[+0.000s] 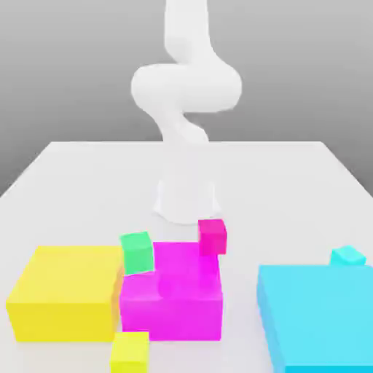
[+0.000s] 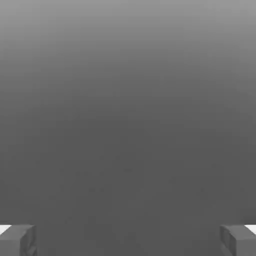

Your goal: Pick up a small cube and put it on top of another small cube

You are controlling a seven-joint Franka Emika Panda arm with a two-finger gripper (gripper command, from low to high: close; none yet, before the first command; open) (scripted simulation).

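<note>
The small cube [image 1: 347,256], plain cyan, sits on the white table at the exterior view's right, just behind the big cyan block [image 1: 317,317]. Three other small cubes lie about: a green one [image 1: 136,251] against the magenta block's left back corner, a pink one [image 1: 212,235] at its right back corner, and a yellow one [image 1: 130,352] at the front. In the hand view my gripper [image 2: 128,240] is open, its grey fingertips [image 2: 17,240] far apart with only plain grey background between them.
The white arm [image 1: 182,95] rises from its base [image 1: 186,200] at the table's middle and bends upward. A large yellow block [image 1: 65,300] and a large magenta block [image 1: 173,295] stand side by side at the front left. The table [image 1: 291,189] ends behind the base.
</note>
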